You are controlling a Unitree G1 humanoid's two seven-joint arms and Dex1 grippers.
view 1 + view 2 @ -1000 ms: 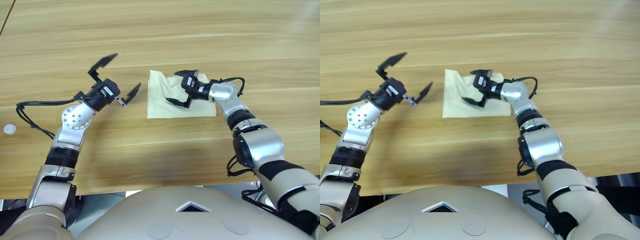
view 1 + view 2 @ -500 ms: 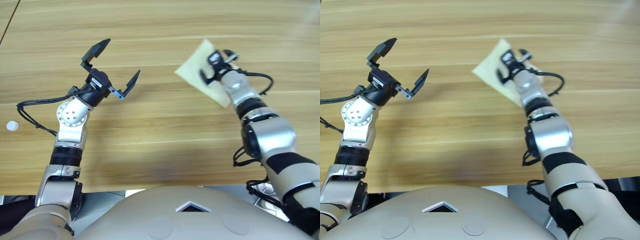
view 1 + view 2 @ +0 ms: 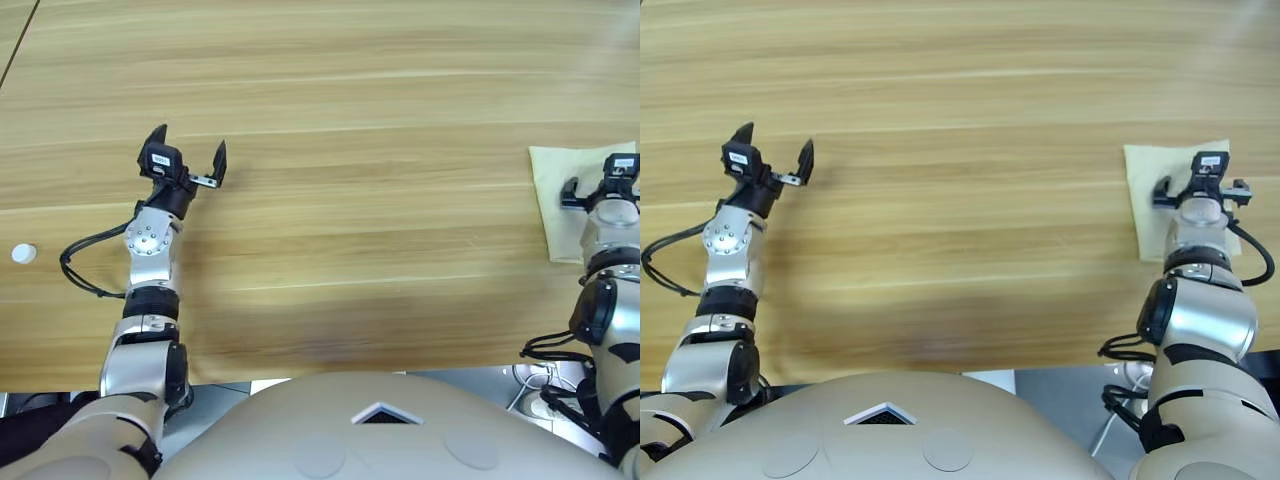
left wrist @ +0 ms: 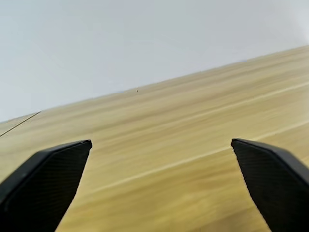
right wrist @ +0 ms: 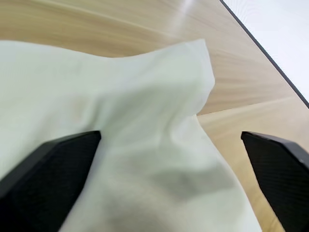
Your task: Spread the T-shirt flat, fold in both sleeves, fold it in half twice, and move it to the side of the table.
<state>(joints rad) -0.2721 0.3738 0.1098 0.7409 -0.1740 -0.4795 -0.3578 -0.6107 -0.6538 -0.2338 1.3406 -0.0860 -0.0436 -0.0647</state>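
Folded T-shirt (image 3: 556,195) lies flat at the right edge of the table (image 3: 350,100) (the side placement the task requires), right gripper (image 3: 1198,186) spread directly above it, apparently releasing, while left gripper (image 3: 190,150), likewise spread, hangs well apart, unneeded.

This looks like a robot lab or test room. A broad wood-grain bench (image 3: 350,90) stretches far beyond the left jaws, with a plain pale wall (image 4: 120,38) behind its far edge.
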